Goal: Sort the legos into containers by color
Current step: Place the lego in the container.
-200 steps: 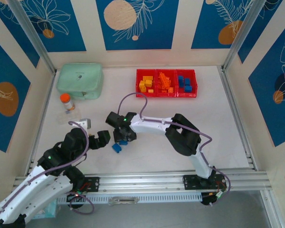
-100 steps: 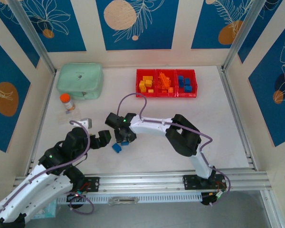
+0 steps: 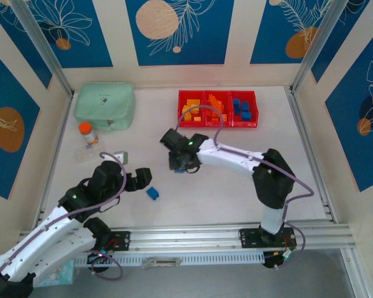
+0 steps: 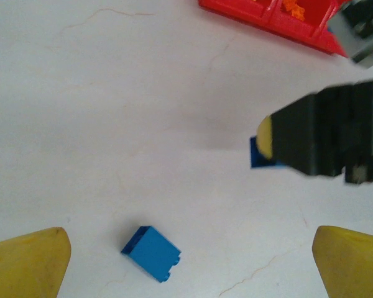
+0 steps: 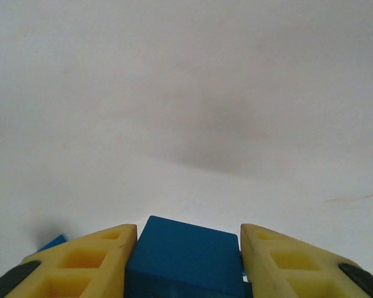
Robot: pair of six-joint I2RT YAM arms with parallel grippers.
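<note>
Grips one blue lego (image 5: 183,254) between the yellow pads (image 5: 81,267) of the right end effector (image 3: 181,164), clenched on it and apparently clear of the worktop (image 3: 211,198). Holds it mid-scene, near of the red containers (image 3: 230,125) and slightly left of them. Leaves a second blue lego (image 3: 152,193) loose on the surface, nearer and further left, just beside the left end effector (image 3: 141,179), spread wide with nothing between its yellow fingertips (image 4: 31,261). Already sorted in the far row: yellow pieces in the left compartment, orange in the middle, blue in the right.

Judged from here, could lose the held piece on the way across, with the depth of the grip impossible to tell. Has to reach the right compartment; risks dropping blue among yellow or orange with a release too early, over the compartments further left. Risks a knock between the two arms, close together around the loose piece, and could send it skidding out of easy reach.

Off at the far left: a mint-green case (image 3: 104,105) and, near of it, a small orange-capped bottle (image 3: 86,133), both well apart from the action. No brand or lettering legible anywhere; a faint dark mark on the case lid, too small to read.
</note>
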